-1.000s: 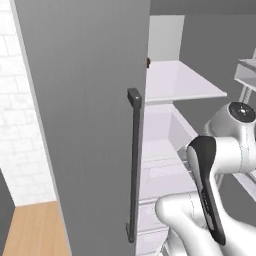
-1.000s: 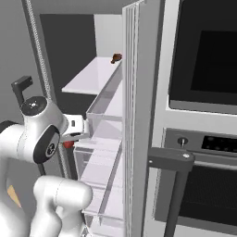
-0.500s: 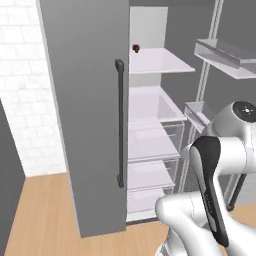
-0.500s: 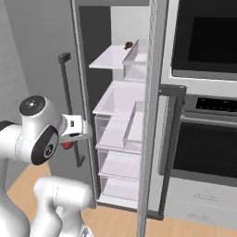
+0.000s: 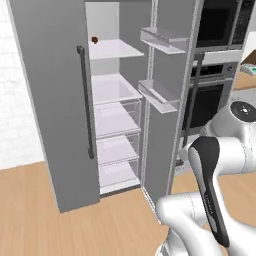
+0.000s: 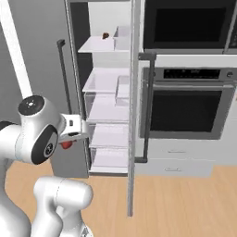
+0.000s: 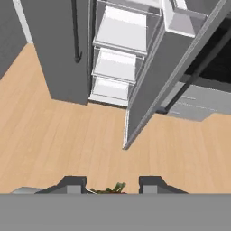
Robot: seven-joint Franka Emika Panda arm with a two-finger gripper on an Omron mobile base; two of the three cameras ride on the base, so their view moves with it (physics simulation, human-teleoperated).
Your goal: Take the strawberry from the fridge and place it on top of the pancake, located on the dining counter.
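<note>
My gripper (image 7: pixel 112 185) points down at the wooden floor, away from the fridge (image 5: pixel 45 75). Between its finger tips sits the strawberry (image 7: pixel 108 189), a red berry with green leaves, and the jaws are shut on it. In the right base view the berry (image 6: pixel 66 145) shows red under my gripper (image 6: pixel 70 138), left of the fridge's white shelves (image 6: pixel 109 111). Only the right fridge door stands open. A small dark reddish-brown thing (image 5: pixel 94 39) lies on the top shelf. The pancake and the dining counter are out of view.
The open right fridge door (image 5: pixel 170 100) with its door bins juts out toward me. The black-fronted wall oven (image 6: pixel 190 106) stands right of the fridge. Bare wooden floor (image 7: pixel 58 140) lies in front of the fridge, and a white brick wall (image 5: pixel 17 115) is on the left.
The whole picture has shifted: the base has backed away from the fridge, which now looks smaller and farther off. The red berry has stayed at my gripper throughout.
</note>
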